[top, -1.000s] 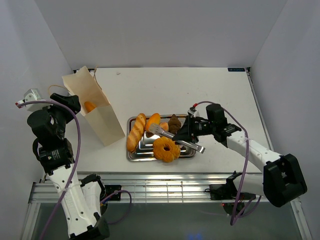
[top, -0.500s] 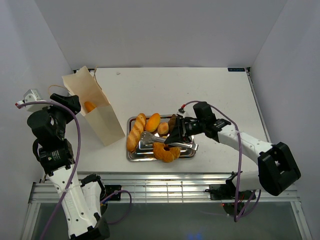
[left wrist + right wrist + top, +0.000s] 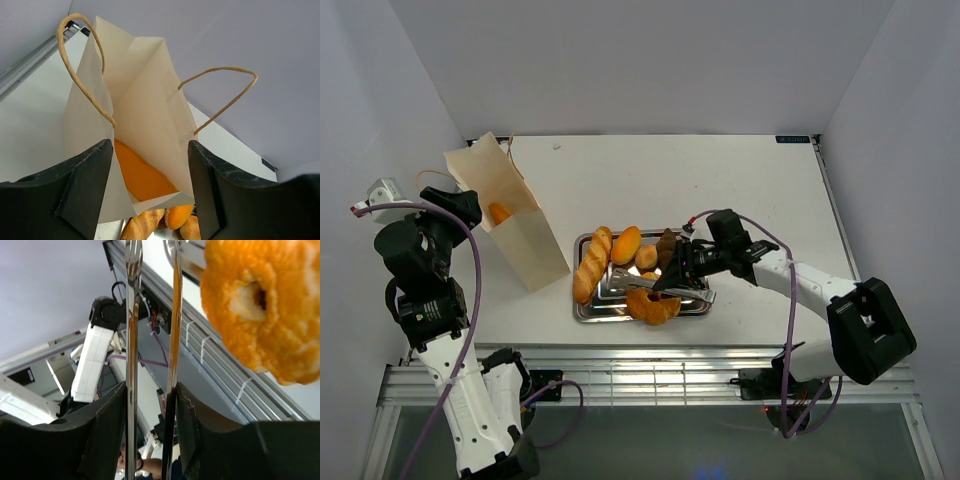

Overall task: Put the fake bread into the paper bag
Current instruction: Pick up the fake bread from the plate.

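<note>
The paper bag (image 3: 515,232) stands tilted at the left, mouth open, with one orange loaf (image 3: 499,212) inside; the left wrist view looks into the bag (image 3: 145,100) and onto that loaf (image 3: 142,172). My left gripper (image 3: 455,207) is open beside the bag's mouth, its fingers (image 3: 82,185) either side of the bag's near corner. A baguette (image 3: 591,264), an oval roll (image 3: 626,243), a small roll (image 3: 646,257), a dark pastry (image 3: 667,245) and a ring doughnut (image 3: 655,305) lie on the steel tray (image 3: 610,312). My right gripper (image 3: 682,270) is shut on metal tongs (image 3: 635,285), whose tips reach over the doughnut (image 3: 260,305).
The tongs' two steel arms (image 3: 132,315) run up between my right fingers. The tray sits near the table's front edge, with a metal rail (image 3: 650,375) just below it. White walls close in the left, back and right sides.
My right gripper has moved left and lower over the tray with the tongs. The doughnut is still near the tray's front. The left arm has not moved.
</note>
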### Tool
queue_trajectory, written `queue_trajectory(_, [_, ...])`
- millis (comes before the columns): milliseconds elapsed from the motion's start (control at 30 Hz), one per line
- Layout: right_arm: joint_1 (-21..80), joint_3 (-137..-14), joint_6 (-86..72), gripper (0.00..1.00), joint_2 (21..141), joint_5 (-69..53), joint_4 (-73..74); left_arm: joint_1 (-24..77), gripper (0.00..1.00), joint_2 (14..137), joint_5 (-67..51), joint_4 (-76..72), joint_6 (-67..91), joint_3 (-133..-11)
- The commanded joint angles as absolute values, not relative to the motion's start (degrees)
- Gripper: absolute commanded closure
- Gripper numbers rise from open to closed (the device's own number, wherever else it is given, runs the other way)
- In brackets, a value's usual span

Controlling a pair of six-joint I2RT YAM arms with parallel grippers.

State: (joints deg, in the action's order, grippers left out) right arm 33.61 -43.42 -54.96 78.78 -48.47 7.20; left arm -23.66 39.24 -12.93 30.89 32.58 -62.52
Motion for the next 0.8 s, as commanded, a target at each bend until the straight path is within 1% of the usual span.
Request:
queue_trajectory(0, [31.12,-46.84,-52.92,0.53,78.05,-44.49,9.13,-23.64,0.28,39.02,-13.71,30.76,32.34,-63.98])
queue_trajectory(167, [25.41,-51.85,-44.49,0.53,76.38,-41.05,19.23,-23.55,0.28,39.37,-13.71,30.76,32.08,-64.25])
queue_trajectory(300, [15.06,-51.86,-40.09,0.53,74.19,-42.44,23.37,-23.64,0.28,39.64,-13.97,30.41,32.25,-63.9])
queue_trajectory(400, [10.22,-51.5,-36.92,0.53,72.95,-43.5,25.92,-23.55,0.28,39.64,-14.24,29.97,32.52,-63.55])
queue_trajectory(567, [7.12,-48.88,-34.37,0.52,72.51,-45.0,27.6,-23.55,0.28,39.73,-14.33,29.71,32.61,-63.28])
queue_trajectory(767, [6.68,-48.6,-31.2,0.49,71.37,-41.4,29.44,-23.56,0.28,39.38,-13.97,29.88,32.26,-62.93])
